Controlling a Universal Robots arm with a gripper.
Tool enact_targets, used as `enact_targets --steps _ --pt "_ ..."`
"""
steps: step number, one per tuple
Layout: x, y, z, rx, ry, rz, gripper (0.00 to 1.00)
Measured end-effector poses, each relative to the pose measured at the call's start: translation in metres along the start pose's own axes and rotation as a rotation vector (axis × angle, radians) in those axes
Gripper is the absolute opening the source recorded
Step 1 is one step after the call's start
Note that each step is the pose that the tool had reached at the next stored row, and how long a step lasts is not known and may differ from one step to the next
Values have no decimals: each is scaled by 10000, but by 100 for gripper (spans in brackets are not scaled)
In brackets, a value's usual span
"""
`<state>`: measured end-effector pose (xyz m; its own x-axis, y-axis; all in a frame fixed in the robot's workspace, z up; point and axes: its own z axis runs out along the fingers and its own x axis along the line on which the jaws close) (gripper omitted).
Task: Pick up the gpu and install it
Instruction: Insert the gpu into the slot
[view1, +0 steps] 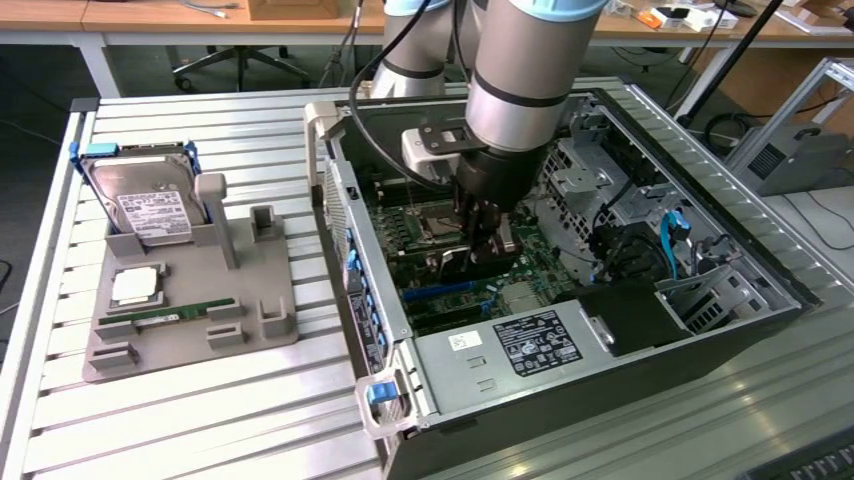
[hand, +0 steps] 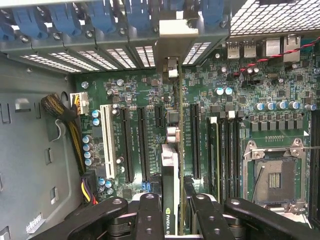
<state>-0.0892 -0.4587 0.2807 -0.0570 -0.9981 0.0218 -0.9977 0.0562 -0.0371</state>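
Arm: the Universal Robots arm (view1: 514, 80) reaches down into the open computer case (view1: 747, 300), directly over the motherboard (view1: 514, 250).
Gripper: gripper (view1: 478, 240) hangs just above the motherboard, beside its CPU socket (view1: 430, 222); the fingers (hand: 150, 215) are pressed in on a card from both faces, pinching it.
Gpu: the gpu (hand: 169, 160) stands on edge between the fingers, its thin top edge facing the wrist view. It runs out from the gripper (hand: 172, 212) across the motherboard (hand: 140, 90) toward the board's rear edge.
Gpu vs slots: the card lies in line with the black expansion slots (hand: 126, 145), between them and the memory slots (hand: 225, 150). The white slot (hand: 106, 140) lies further off, on the far side from the CPU socket (hand: 275, 180).
Gpu end: its silver bracket end (hand: 172, 67) points at the row of blue-clipped slot covers (hand: 65, 20) along the motherboard's rear edge.
Seating: cannot tell whether the card's lower edge touches a slot.
Off the board: hard drive (view1: 154, 205) and green memory stick (view1: 174, 315) sit on a grey fixture tray (view1: 200, 340), well apart from the motherboard, outside the case.
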Motion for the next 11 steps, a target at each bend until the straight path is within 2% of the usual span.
enact_targets --steps 11 --pt "3 44 6 0 9 0 27"
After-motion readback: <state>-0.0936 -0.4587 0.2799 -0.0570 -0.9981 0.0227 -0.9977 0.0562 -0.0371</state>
